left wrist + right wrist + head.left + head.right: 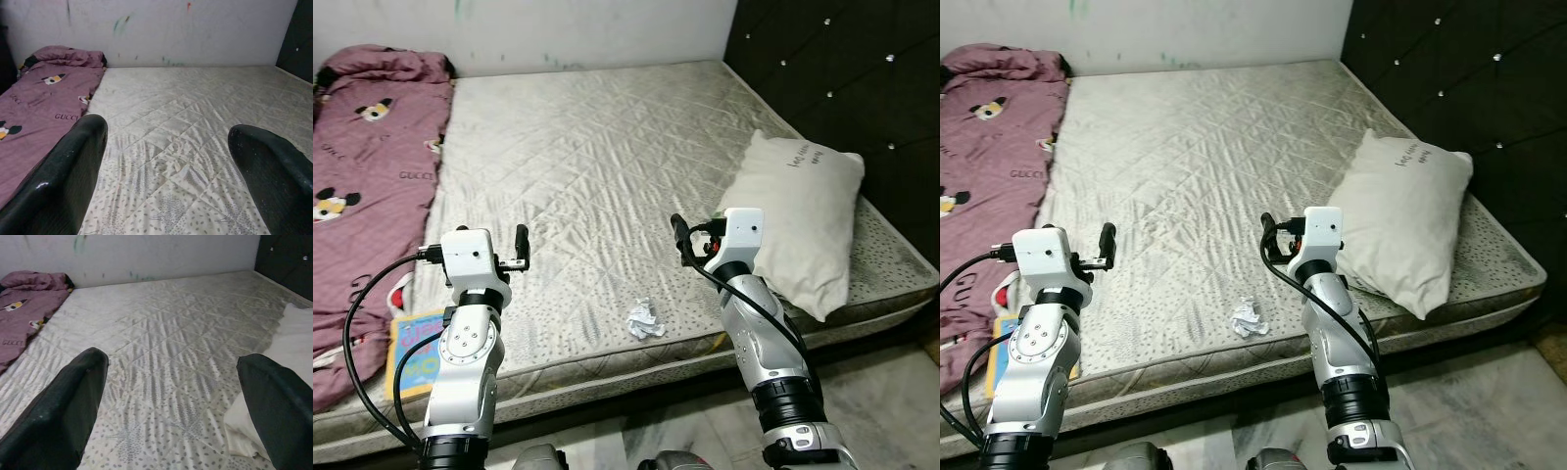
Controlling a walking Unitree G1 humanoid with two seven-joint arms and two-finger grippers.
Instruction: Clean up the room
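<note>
You face a wide bed whose bare quilted mattress (607,186) shines silver-grey under even, soft light. Beyond its far edge stands a white wall (195,29) marked with small smudges of green and red paint. On your right rises a black tufted headboard (842,69) studded with small shiny buttons — it runs along the mattress's right side. Below the near edge you see pale marbled floor (1498,401), with a dark gap under the bed frame.
</note>
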